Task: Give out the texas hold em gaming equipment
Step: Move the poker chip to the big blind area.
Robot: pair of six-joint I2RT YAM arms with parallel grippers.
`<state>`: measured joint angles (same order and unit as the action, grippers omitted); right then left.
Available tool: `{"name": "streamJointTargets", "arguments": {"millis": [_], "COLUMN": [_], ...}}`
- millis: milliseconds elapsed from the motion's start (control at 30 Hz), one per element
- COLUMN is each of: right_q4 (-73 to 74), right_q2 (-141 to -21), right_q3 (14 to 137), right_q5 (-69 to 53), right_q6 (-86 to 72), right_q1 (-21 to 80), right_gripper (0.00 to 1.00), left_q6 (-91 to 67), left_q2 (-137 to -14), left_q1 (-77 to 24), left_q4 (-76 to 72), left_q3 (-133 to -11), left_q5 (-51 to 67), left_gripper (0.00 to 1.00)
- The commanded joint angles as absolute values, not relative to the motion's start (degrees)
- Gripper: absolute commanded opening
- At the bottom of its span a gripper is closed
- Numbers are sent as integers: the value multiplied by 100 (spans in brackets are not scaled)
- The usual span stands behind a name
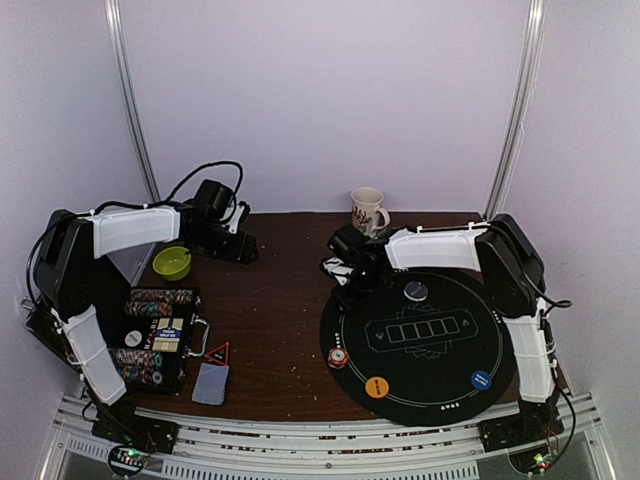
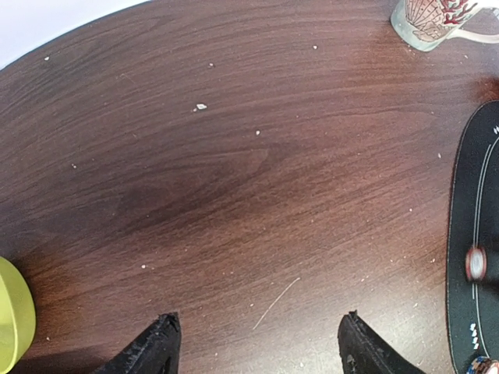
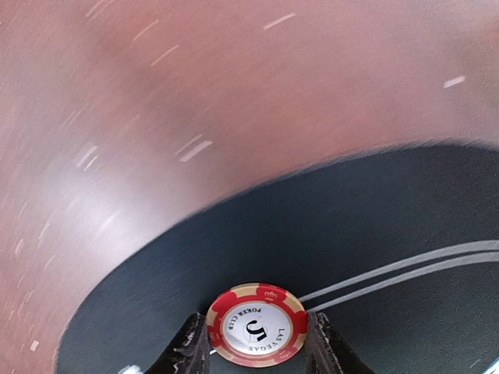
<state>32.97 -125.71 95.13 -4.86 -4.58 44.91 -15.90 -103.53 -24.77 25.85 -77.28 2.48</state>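
In the right wrist view my right gripper [image 3: 256,352] is shut on a red-and-cream poker chip [image 3: 256,325], one finger on each side of its rim, just above the black round mat [image 3: 374,234]. From above, that gripper [image 1: 352,280] hangs over the mat's back-left edge. A small stack of chips [image 1: 338,356] lies on the mat's left rim, with an orange button [image 1: 376,386], a blue button [image 1: 481,380] and a clear-grey button [image 1: 415,291] also on the mat [image 1: 440,400]. Grey-blue cards [image 1: 210,383] lie front left. My left gripper [image 2: 261,343] is open over bare wood.
An open case [image 1: 160,335] with rows of chips stands at the left, a red triangle [image 1: 217,352] beside it. A green bowl [image 1: 172,262] sits back left, a white patterned mug [image 1: 368,210] at the back centre. The left wrist view shows the mug [image 2: 429,19] and the mat's edge [image 2: 468,195].
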Motion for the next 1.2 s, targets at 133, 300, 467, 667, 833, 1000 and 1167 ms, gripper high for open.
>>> {"name": "streamJointTargets", "arguments": {"millis": [133,300,467,667,833,1000,1167], "right_q4": [4156,4066,4145,4190,4332,4219,4015], "right_q2": [-12244,-12367,-12512,-12546,-12494,-12281,-11800], "right_q3": [8852,9087,9278,9389,9860,10319,10646], "right_q5": [-1048,-1091,-1204,-1100,-593,-47,514], "right_q6": [-458,-608,-599,-660,-745,-656,-291], "right_q1": [5206,5289,5508,5602,5552,5437,5426], "right_gripper": [39,39,39,44,48,52,56], "left_q6": [-1442,-1467,-1503,-1491,-1663,-2030,-2724], "left_q2": [-9724,-9426,-9070,-8768,-8697,-8332,-7772], "left_q1": [-2416,-2416,-2412,-2416,-2415,-2414,-2414], "left_q4": [2744,2871,3036,3197,3637,4769,6002], "left_q3": [-7770,-7676,-7494,-7365,-7310,-7204,-6989], "left_q5": [47,26,-132,-308,-269,-605,-672], "left_gripper": [72,72,72,74,74,74,73]}}
